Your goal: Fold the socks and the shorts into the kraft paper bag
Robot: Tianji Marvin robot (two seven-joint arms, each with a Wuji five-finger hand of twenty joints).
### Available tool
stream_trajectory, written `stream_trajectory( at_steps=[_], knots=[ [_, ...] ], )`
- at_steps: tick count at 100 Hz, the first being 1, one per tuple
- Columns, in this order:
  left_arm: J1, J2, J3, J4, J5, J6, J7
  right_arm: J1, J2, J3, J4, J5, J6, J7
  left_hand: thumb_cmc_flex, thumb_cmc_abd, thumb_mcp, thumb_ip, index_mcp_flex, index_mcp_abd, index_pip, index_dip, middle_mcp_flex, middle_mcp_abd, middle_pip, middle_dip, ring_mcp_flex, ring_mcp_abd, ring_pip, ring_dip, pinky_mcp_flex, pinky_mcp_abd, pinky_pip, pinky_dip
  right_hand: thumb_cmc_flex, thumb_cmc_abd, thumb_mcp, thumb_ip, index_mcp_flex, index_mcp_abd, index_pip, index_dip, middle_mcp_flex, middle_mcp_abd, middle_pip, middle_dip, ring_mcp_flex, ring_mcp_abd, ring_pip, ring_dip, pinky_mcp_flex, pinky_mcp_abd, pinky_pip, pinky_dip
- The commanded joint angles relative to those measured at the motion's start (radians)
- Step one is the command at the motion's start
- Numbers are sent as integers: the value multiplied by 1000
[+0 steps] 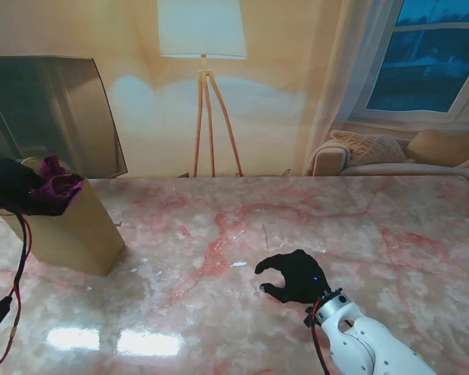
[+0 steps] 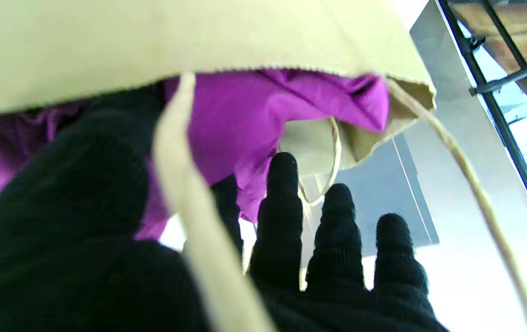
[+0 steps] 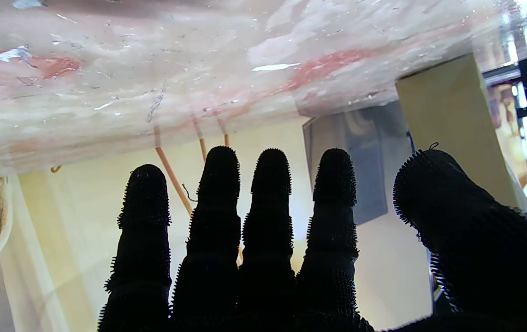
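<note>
Left hand (image 1: pixel 12 181) open by purple shorts (image 1: pixel 59 187) at kraft paper bag (image 1: pixel 74 230) mouth, table's left edge. Right hand (image 1: pixel 293 277) mid-table, fingers apart, holding nothing.

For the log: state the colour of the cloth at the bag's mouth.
Purple cloth; the left wrist view shows it best.

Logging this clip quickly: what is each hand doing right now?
Left hand: open by the purple cloth at the paper bag mouth.
Right hand: open, holding nothing.

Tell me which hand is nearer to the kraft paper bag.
Left. The left hand is at the kraft paper bag mouth, on the purple cloth. The right hand hovers open over mid-table, well apart.
</note>
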Motion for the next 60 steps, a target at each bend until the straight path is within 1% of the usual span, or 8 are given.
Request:
stream_trajectory(
  at_steps=[1,9,15,23,41,51,53,60],
  knots=[
    [-4,7,7,-4,-4,-8,-23,-5,-4,0,-3,-4,-4,-1,-74,31,116,52,-21,51,-124,31,-43,18,-27,-13,-43,14,-27,-14,-8,-2,-24,4,-35,26,-15,60,-38,-5,-24,0,-31,14,-3,7,-22,5,-8,17,-12,16,14,34],
    [-7,8,9,-4,-9,-5,-30,-5,-4,2,-3,-5,-3,-2,-90,17,117,50,-90,111,-255,10,-57,23,-36,-16,-46,16,-32,-16,-8,-1,-25,9,-34,22,-14,60,-36,-5,-24,0,-30,13,-2,7,-22,6,-8,17,-11,16,15,34],
    [-8,9,8,-7,-24,5,-32,-6,-4,4,-4,-6,-3,-2,-93,12,111,47,-169,129,-338,-13,-69,28,-41,-17,-48,16,-35,-17,-7,-2,-26,9,-34,22,-13,60,-37,-4,-25,0,-30,13,-3,7,-22,5,-8,17,-11,17,15,34],
    [-5,8,3,-18,-44,24,-26,-8,-3,7,-5,-7,-3,-2,-100,16,104,45,-213,154,-376,-24,-79,30,-45,-18,-46,15,-36,-16,-6,-6,-25,9,-34,22,-13,59,-37,-6,-25,0,-30,12,-3,7,-23,5,-8,17,-11,16,14,34],
    [13,3,-9,-45,-109,79,29,-8,-4,9,-5,-9,-3,-6,-115,42,70,46,-228,179,-419,-31,-94,33,-51,-22,-37,-3,-53,-31,2,-49,-79,-40,-33,20,-12,59,-38,-5,-25,0,-30,13,-3,7,-22,6,-8,17,-14,16,13,34],
    [24,-1,-12,-59,-160,114,71,-8,-4,10,-6,-11,-2,-11,-133,94,20,52,-234,186,-427,-30,-103,26,-57,-34,-25,-26,-75,-70,15,-79,-124,-109,-32,20,-12,59,-38,-4,-25,1,-31,13,-3,7,-22,6,-9,16,-15,15,12,33],
    [27,-2,-12,-63,-169,120,78,-8,-4,10,-7,-11,-2,-11,-131,120,-17,60,-235,188,-430,-30,-106,27,-57,-39,-26,-31,-77,-81,20,-85,-133,-136,-32,19,-12,59,-38,-4,-25,0,-31,13,-3,7,-22,7,-9,16,-15,15,11,33],
    [34,-5,-12,-76,-203,140,104,-8,-3,13,-10,-15,-1,-12,-127,146,-63,72,-236,191,-434,-30,-113,24,-62,-50,-28,-39,-84,-98,27,-96,-129,-161,-32,19,-11,59,-36,-4,-25,1,-32,13,-4,6,-24,6,-10,16,-18,14,9,32]
  ],
)
